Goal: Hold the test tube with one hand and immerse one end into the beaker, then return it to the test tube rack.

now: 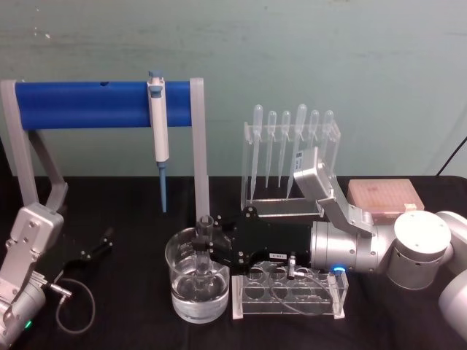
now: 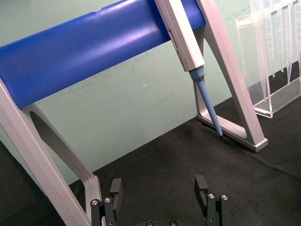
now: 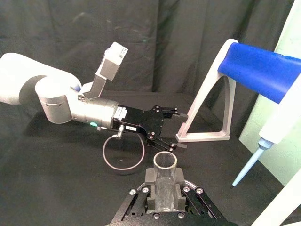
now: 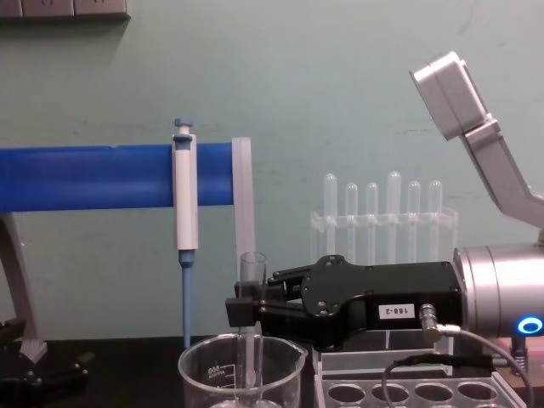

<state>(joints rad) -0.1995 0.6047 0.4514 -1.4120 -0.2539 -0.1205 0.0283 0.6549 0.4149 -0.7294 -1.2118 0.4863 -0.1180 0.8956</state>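
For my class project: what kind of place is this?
Probably a science lab: a pipettor hangs on a stand, the right hand holds a test tube in a beaker, the left hand idles far left.

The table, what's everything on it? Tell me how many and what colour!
table: one, black top, under everything
test tube: one, clear, upright, bottom end down in the beaker
beaker: one, clear glass with water, front middle
tube rack: one, clear, holes empty, right of the beaker
pipettes: six, clear, upright in a clear stand at the back
pipettor: one, white and blue, hanging on the bar stand
bar stand: one, blue bar on grey legs, back left
box: one, pink, back right
right gripper: one, black, shut on the test tube above the beaker
left gripper: one, black, open, low at front left
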